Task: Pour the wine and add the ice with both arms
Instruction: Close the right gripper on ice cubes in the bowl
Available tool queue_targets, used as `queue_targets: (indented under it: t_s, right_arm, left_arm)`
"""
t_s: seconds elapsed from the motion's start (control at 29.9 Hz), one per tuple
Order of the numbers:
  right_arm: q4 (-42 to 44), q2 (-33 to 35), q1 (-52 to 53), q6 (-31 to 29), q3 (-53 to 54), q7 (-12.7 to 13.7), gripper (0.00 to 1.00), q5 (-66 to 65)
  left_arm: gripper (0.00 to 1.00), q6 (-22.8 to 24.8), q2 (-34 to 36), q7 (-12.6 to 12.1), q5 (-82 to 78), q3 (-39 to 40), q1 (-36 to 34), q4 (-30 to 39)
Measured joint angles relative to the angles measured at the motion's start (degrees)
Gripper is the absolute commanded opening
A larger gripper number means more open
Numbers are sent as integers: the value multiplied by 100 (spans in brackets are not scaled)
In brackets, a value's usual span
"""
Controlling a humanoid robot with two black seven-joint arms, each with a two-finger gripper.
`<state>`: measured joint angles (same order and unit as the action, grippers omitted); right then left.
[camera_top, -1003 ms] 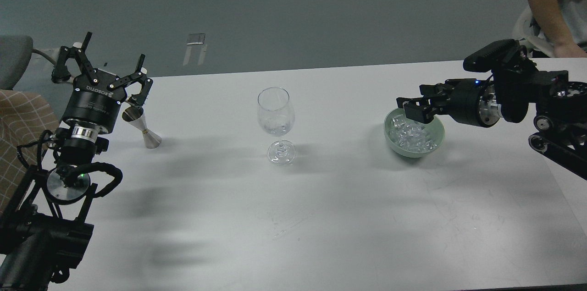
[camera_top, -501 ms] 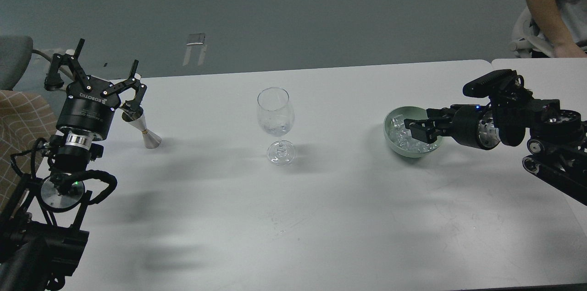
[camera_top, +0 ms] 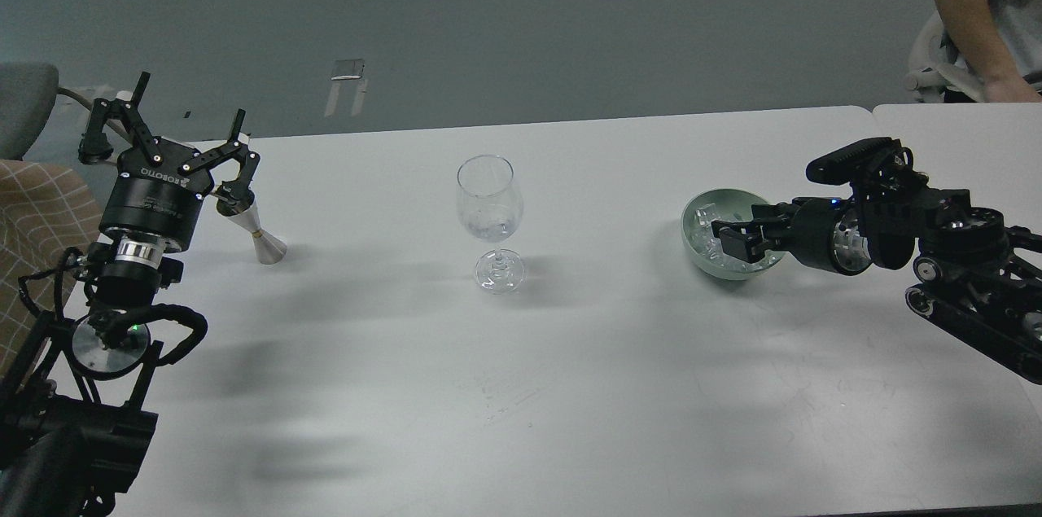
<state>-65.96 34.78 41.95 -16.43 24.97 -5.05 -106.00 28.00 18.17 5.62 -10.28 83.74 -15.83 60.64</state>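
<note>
A clear wine glass (camera_top: 488, 208) stands upright at the middle of the white table (camera_top: 570, 387). A metal jigger (camera_top: 259, 234) stands at the left. My left gripper (camera_top: 193, 96) is open and empty, fingers pointing up and away, with its right finger's base close to the jigger's top. A pale green bowl (camera_top: 698, 244) of ice cubes (camera_top: 716, 244) sits at the right. My right gripper (camera_top: 727, 236) comes in from the right, low over the bowl's right side, fingers apart among the ice; the bowl's right rim is hidden behind it. No wine bottle is in view.
A person's arm (camera_top: 973, 12) is at the far right behind the table. A grey chair (camera_top: 24, 114) and a checked cloth (camera_top: 37, 224) are at the left edge. A second table (camera_top: 961, 126) adjoins at the right.
My right gripper has dropped from above the bowl's far rim down into its right side. My left gripper has shifted slightly left and down.
</note>
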Motion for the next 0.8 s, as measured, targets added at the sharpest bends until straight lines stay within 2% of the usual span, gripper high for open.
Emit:
queue_targets:
  t_s: [0.17,0.23,0.33,0.8]
  right_arm:
    - [144,-87,-10,0,0,28,63,-6]
    - [186,-107,-10,0,-14,30,54,-8]
    - [209,-151,-7,0,-88,35,48,-8]
    - [248,-258,1,0,-167,75,47,-2]
  left_arm:
    - [98,0,0,0,0,11,0,-8]
    - [98,0,1,0,0,16,0,-8]
    - [98,0,10,0,0,19,0,-14]
    - [98,0,77,-8,9,134,1,-18]
